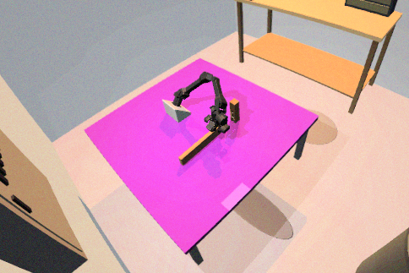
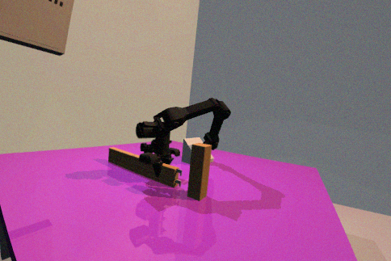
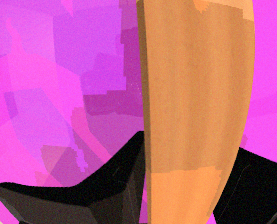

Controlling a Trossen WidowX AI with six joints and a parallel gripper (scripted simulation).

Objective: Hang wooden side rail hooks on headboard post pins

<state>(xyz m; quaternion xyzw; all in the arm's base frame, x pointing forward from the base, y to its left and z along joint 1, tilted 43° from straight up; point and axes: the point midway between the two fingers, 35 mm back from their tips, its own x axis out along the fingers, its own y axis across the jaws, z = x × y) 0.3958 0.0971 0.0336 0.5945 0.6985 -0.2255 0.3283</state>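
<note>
The pincer (image 2: 157, 163) is clamped across the wooden side rail (image 2: 139, 166) near its hooked end, whose steel hooks (image 2: 178, 178) sit just left of the upright headboard post (image 2: 199, 170), the rail's long axis aimed at the post and its far end seemingly down on the pink worktop (image 2: 250, 225).

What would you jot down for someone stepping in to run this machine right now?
Hand: shut on the wooden side rail, gripping it near its hooked end.
Rail: hooked end lifted, far end on the pink table. Its two steel hooks sit just short of the headboard post, apart from it.
Post: upright on the table, beside the arm.
Done: rail grasped and brought up to the post.
Left: push the hooks into the post's slot, lower them onto the pins, open the hand, back away.
</note>
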